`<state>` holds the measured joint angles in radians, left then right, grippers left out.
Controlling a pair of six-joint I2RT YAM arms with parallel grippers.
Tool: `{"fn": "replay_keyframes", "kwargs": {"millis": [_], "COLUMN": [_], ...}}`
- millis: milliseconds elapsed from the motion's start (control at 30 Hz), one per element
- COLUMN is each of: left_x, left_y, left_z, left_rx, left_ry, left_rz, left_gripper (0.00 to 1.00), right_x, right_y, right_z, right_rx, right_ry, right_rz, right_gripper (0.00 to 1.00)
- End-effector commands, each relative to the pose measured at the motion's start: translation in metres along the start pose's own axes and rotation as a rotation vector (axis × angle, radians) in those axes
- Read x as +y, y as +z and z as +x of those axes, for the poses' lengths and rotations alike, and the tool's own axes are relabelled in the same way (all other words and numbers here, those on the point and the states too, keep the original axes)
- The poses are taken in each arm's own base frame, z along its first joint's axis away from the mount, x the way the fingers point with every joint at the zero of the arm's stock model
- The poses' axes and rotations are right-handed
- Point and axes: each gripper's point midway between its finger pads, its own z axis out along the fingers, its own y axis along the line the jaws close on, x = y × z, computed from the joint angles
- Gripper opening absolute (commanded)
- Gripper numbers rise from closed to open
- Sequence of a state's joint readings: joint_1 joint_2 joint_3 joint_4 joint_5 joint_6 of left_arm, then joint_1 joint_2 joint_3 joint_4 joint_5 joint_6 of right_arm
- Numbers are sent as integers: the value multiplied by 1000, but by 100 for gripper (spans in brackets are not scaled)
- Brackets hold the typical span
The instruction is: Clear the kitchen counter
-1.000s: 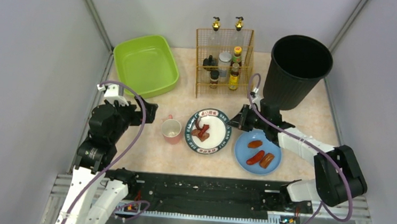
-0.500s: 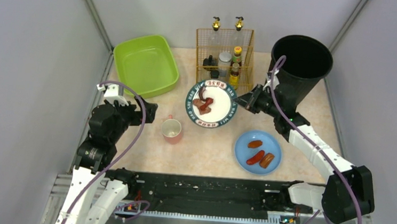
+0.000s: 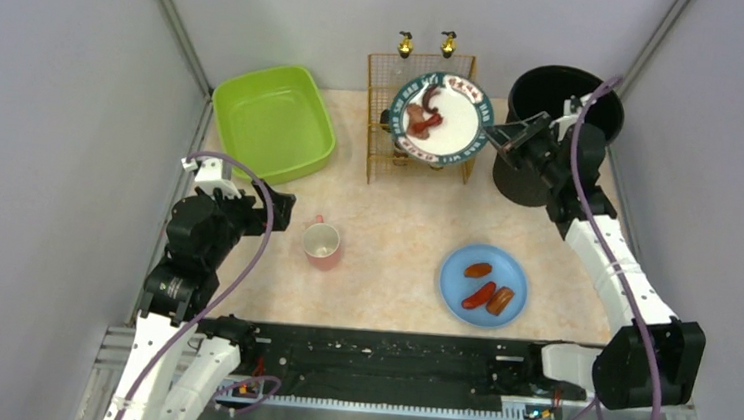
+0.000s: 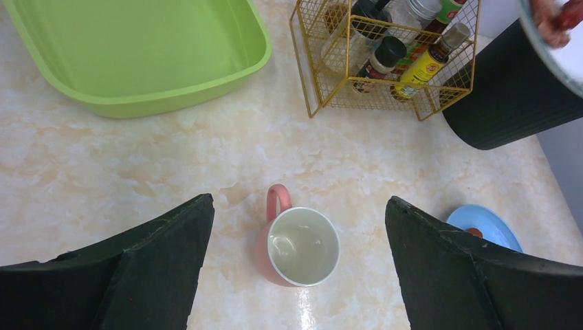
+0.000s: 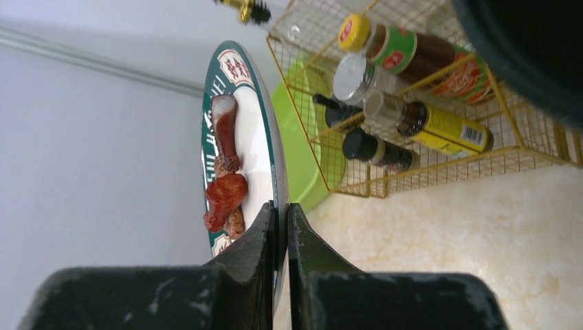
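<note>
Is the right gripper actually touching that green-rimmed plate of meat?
Touching. In the right wrist view the right gripper is shut on the rim of the plate, no gap.

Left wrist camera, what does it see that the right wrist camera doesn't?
Only the left wrist view shows the pink mug, the blue plate and the open left gripper. Only the right wrist view shows the right gripper pinching the rim of the green-rimmed plate. Both show that plate, the green tub, the wire rack, the black bin and the kitchen counter.
</note>
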<state>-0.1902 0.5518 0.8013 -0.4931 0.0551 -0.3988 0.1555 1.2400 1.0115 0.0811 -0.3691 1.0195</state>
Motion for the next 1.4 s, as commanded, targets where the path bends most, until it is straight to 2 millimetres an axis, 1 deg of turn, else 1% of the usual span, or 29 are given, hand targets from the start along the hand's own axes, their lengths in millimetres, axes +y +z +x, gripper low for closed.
{"fn": "replay_keyframes", "kwargs": {"millis": [0,133,233,433,533,567,733,867,1033,1133,1267,1367], "left_x": [-4,-4,-4,-5,-5,-5,-5,-5,-6,-7,-6,-6], "left_y": [0,1,1,1,1,1,1,1,1,1,1,1], "left_z": [-9,-9,-8,-8,-8,-8,-8,-7,-7,-8,-8,-8], "left_rx": [-34,-34,-31,-28,-29,-29,-28,-27,-27,-28,-27,-30], "left_ry": [3,3,2,2,1,2,1,0,1,1,0,1], "left_rz": [16,13,15,17,16,18,21,20,23,26,25,24], "left_gripper": [99,99,99,99,99,99,99,99,99,99,99,99], "right_x": [51,46,36,16,7,0,-21,-35,-39,-39,-40,-44], "right_y": [-11,-19,-29,-56,-73,-78,-94,-109,-138,-148,-153,-150], "right_z": [-68,-106,-133,-180,-204,-208,-228,-242,-260,-265,-270,-273], "right_rx": [-182,-276,-347,-487,-575,-590,-649,-710,-816,-839,-841,-816], "right_ry": [61,91,100,102,77,75,67,25,-117,-191,-269,-327], "right_rz": [-108,-77,-37,37,101,135,210,294,442,499,547,575], "right_gripper": [0,0,0,0,0,0,0,0,0,0,0,0]}}
